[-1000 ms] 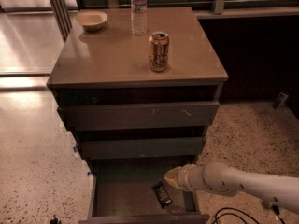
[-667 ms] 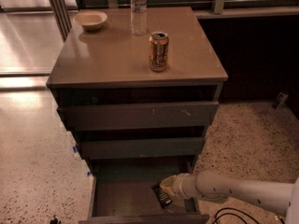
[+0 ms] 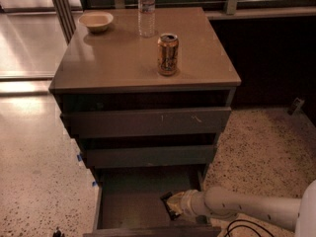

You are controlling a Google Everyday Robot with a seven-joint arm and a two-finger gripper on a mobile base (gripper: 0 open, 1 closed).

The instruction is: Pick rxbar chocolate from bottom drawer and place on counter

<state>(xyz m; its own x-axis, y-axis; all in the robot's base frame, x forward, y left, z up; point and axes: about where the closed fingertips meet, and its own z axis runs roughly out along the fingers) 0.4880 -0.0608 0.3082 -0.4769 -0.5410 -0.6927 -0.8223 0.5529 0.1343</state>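
Observation:
The bottom drawer (image 3: 123, 209) stands pulled open under two shut grey drawers. The rxbar chocolate (image 3: 171, 205), a small dark-wrapped bar, lies on the drawer floor at its right side. My gripper (image 3: 177, 205) reaches in from the right on a white arm and sits right at the bar, its tip over the bar's middle. The counter (image 3: 123, 58) is the cabinet's smooth grey-tan top above.
On the counter stand an orange drink can (image 3: 168, 54), a clear water bottle (image 3: 146, 10) and a pale bowl (image 3: 96, 21). Speckled floor surrounds the cabinet. A dark cable (image 3: 242, 227) lies on the floor at the lower right.
My gripper has moved left and down into the drawer, from beside the bar to right on it. The bar has stayed in about the same place.

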